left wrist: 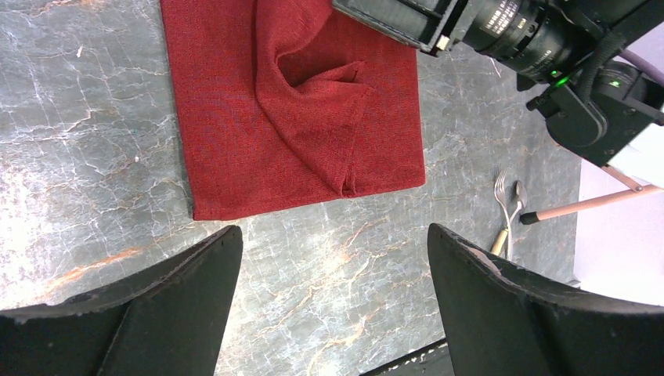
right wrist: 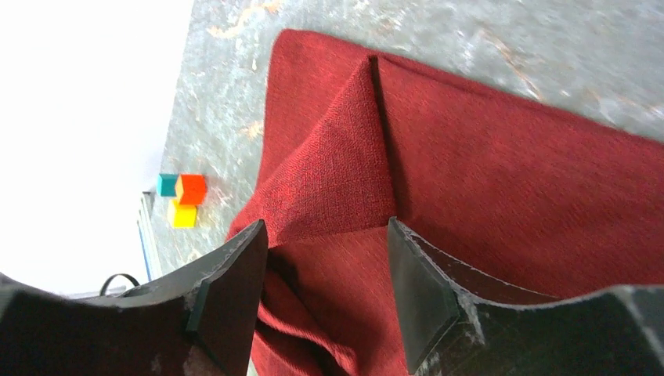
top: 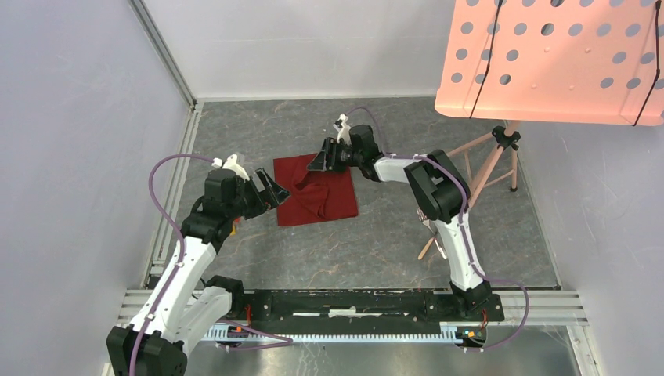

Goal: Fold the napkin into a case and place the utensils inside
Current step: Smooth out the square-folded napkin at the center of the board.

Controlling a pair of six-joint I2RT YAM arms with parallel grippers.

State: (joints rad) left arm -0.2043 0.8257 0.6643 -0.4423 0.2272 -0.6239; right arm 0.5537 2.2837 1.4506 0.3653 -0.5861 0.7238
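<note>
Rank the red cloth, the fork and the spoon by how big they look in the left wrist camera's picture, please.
1. The red napkin, by far the largest, filling much of the upper picture.
2. The fork and the spoon, tied: both small, far from the camera, side by side, too alike to rank.

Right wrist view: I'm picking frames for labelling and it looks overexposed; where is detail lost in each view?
Right wrist: left side blown out white, napkin weave sharp. Left wrist: glare patch on the table at left, napkin crisp. Top external: even light, soft shadows.
</note>
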